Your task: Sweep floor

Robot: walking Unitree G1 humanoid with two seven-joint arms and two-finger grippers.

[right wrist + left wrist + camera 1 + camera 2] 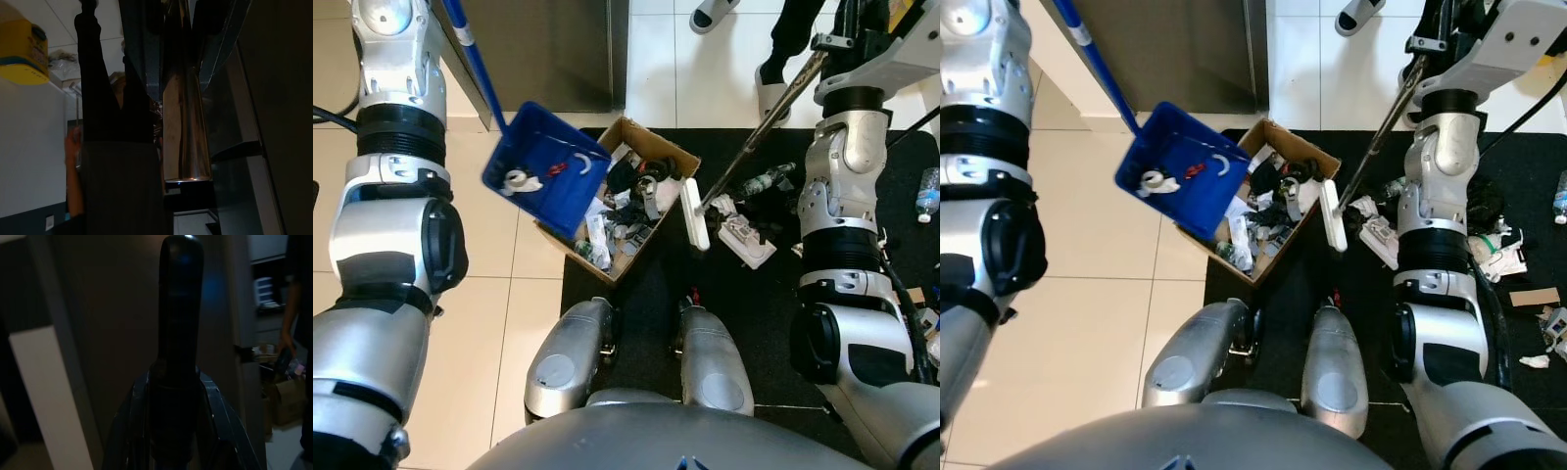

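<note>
The blue dustpan (546, 168) is held tilted over the box (625, 201) so its scraps can slide in. The broom (695, 215) is rested on the dark mat (744, 313), right of the box, beside unswept litter (749, 235). How the grippers sit on the handles cannot be told.

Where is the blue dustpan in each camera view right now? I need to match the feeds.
Left eye view: blue dustpan upper left of centre, tipped over the cardboard box.
Right eye view: dustpan again upper left of centre, same box to its right.
Left wrist view: too dark to make the pan out.
Right wrist view: cannot make it out.
Shared landmark: the cardboard box of rubbish on the black mat.
</note>
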